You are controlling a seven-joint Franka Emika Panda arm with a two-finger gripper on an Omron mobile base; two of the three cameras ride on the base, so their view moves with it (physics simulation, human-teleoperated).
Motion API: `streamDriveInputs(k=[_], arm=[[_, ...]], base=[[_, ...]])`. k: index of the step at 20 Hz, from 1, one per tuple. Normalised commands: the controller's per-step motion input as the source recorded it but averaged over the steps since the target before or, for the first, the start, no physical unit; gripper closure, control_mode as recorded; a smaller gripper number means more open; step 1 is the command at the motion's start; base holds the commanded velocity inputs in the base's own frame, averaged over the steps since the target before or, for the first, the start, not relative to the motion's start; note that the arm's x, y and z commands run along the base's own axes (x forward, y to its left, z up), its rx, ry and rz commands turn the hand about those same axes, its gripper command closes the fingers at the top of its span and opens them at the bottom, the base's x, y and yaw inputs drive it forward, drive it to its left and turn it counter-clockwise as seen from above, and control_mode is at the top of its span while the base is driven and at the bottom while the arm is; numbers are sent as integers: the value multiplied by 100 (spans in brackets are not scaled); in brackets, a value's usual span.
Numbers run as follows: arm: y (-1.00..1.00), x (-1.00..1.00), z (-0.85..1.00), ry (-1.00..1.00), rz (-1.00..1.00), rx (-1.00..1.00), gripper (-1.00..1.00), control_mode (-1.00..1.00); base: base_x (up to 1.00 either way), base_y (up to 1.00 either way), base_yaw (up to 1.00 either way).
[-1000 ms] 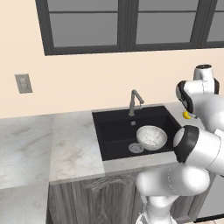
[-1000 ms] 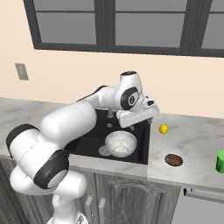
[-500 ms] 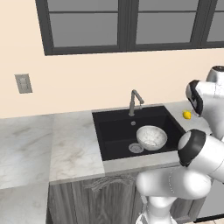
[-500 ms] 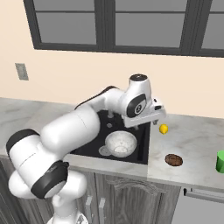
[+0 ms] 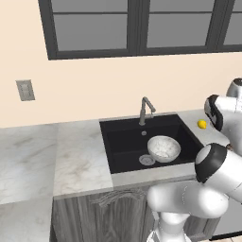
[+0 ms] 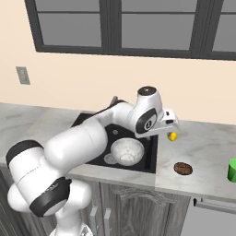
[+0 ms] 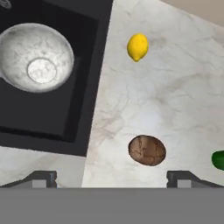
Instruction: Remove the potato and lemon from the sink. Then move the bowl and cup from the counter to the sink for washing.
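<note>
The large black rectangular sink (image 6: 99,138) holds the wide whitish-grey marbled bowl (image 6: 126,151), which sits upright on the basin floor beside the round grey metal drain (image 5: 147,160), below the grey angled faucet (image 5: 145,109). On the pale marble counter (image 6: 203,156) to the right of the sink lie the small bright yellow lemon (image 7: 137,47), near the back, and the dark-brown roundish potato (image 7: 147,150), nearer the front edge; the two are well apart. The bright green tapered cup (image 6: 232,169) stands farther right on the same counter, at the edge of the right base view. The gripper (image 7: 111,178) hangs above the counter just right of the sink with its jaws spread wide and nothing between them; in the hand view the potato lies between the two finger tips and a little ahead of them, the lemon farther on, the bowl off to the left. Behind the counter rises a cream wall with a dark-framed window (image 5: 137,26) and a grey wall outlet (image 5: 25,90); grey wood cabinet fronts (image 5: 99,217) run below.
</note>
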Motion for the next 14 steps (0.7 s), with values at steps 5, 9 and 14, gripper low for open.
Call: streamDriveInputs(k=[5,9,14], arm=[[-16,7,0,9,-23,0,-100,-100],[-27,1,-3,6,-16,0,-100,-100],[-34,0,0,0,-8,0,-100,-100]], base=[[0,0,0],[0,0,0],[0,0,0]])
